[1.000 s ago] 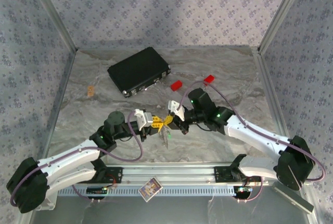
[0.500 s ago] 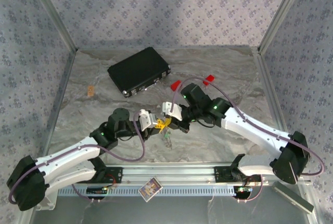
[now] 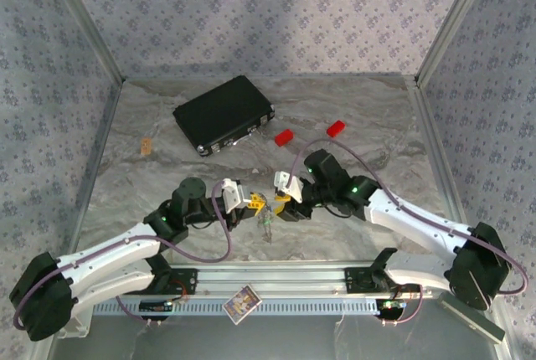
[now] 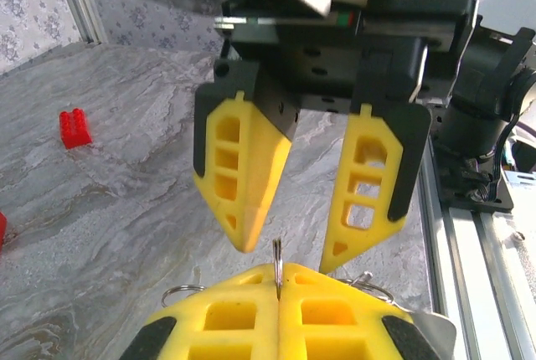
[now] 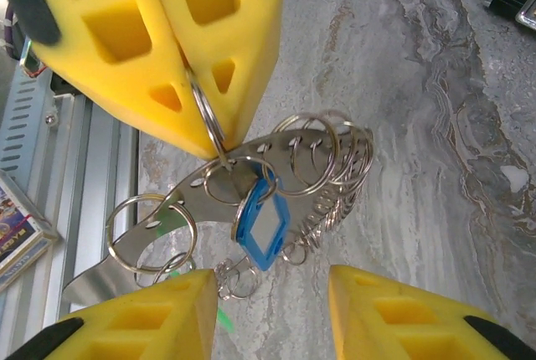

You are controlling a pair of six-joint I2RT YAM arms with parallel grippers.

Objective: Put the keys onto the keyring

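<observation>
— Your left fingers [image 4: 219, 320] are pressed flat together on a thin silvery metal split ring [image 4: 276, 261]. The left wrist camera gives it to you edge-on, a sliver standing out of the seam.

— And the right ones?

— Your right fingers [image 4: 241, 177] stand wide apart with nothing in them, their tips near that ring and aimed at it.

— Where are the keys?

— The right wrist camera shows you what the left one hides. Below the pinched ring hangs a flat silvery metal plate punched with holes [image 5: 188, 195], crowded with more split rings. The small key with a blue plastic head [image 5: 263, 228] dangles among them over the grey marbled table [image 5: 419, 126]. A sliver of bright green [image 5: 223, 320] peeks out beside one of your right fingers, and you can't tell there whether it is the other key.

— From above?

— There both pairs of fingers meet nose to nose near the table's front edge, with the bunch [image 3: 266, 221] hanging between them. The large black rectangular case [image 3: 224, 115] and two small red plastic blocks [image 3: 285, 136] lie well behind.
</observation>
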